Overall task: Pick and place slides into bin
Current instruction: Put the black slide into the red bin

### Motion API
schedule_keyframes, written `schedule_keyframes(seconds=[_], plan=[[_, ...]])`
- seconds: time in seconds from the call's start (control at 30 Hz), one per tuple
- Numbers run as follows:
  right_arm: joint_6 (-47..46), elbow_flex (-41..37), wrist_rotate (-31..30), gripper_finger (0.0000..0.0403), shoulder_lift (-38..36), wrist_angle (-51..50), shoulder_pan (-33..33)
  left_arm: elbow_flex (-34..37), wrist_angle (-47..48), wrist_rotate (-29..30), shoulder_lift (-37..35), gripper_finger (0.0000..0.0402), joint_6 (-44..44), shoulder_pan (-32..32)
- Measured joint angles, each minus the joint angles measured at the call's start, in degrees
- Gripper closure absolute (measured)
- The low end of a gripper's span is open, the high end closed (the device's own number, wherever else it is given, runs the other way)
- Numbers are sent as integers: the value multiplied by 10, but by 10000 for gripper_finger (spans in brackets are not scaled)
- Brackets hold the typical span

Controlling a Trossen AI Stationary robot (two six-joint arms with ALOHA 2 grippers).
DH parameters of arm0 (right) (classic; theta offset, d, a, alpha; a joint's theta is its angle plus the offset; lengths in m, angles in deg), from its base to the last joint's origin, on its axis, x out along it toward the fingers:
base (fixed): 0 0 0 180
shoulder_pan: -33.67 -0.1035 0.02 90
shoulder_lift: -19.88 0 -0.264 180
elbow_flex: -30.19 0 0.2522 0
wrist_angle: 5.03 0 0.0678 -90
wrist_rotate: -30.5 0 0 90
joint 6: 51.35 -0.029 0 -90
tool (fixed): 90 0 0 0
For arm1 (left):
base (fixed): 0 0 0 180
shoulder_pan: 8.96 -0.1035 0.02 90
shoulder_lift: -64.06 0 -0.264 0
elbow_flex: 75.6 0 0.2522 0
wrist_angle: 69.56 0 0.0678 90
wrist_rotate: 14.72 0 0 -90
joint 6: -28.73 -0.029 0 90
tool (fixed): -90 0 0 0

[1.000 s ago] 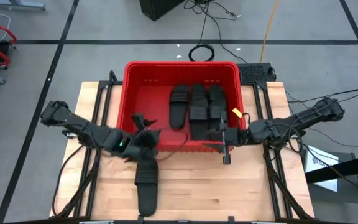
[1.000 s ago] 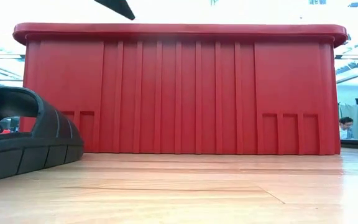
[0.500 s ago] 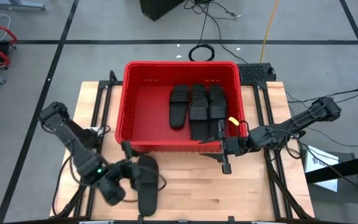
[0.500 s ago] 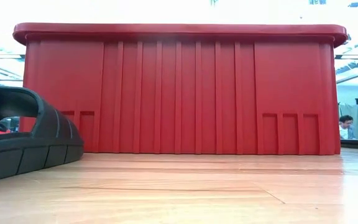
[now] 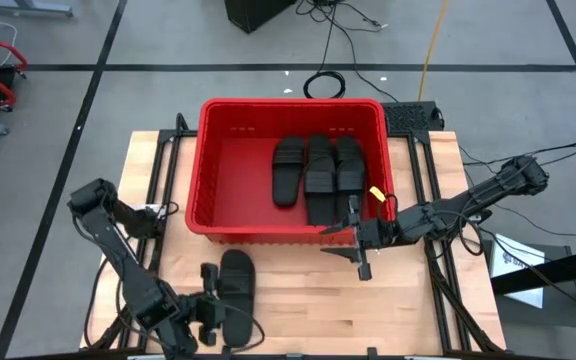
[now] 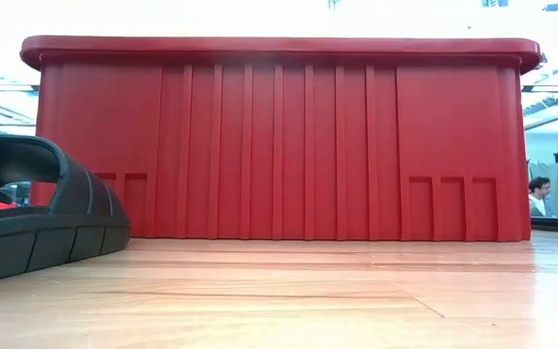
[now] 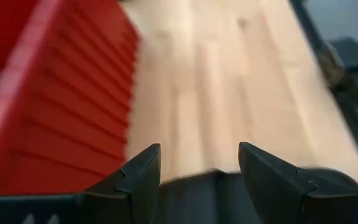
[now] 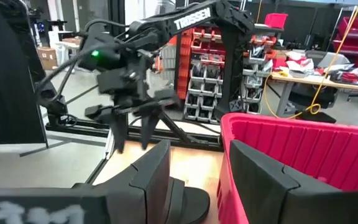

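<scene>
The red bin [image 5: 208,165] stands at the table's far middle with three black slides [image 5: 318,170] lying side by side on its floor. One more slide [image 5: 236,280] rests sole-down on the wood near the front edge and also shows in the low view [image 6: 37,213]. My left gripper [image 5: 228,312] is open above that slide's near end, coming from the left. In its wrist view the dark slide [image 7: 197,193] lies between and below the fingers. My right gripper [image 5: 343,240] hovers open at the bin's near right corner, pointing left.
The bin's ribbed near wall [image 6: 279,145] fills the low view. Bare wood [image 5: 368,310] lies right of the loose slide. Black frame rails [image 5: 438,290] run along the table's sides. A person [image 6: 539,197] sits in the room behind, far right.
My left gripper has swung from the bin's near left rim toward the table's near edge and sunk, ending well above the loose slide, fingers still open. The slide on the table has stayed where it was.
</scene>
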Motion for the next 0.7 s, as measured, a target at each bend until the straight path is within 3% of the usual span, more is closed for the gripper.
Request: schedule_keyframes(seconds=[0.2, 0.7], plan=[[-2, 0, 0, 248, 19, 3, -14, 0, -43, -59, 45, 186, -10, 3], [-9, 0, 0, 248, 36, 10, -26, 0, -34, -97, 96, 186, 8, -22]])
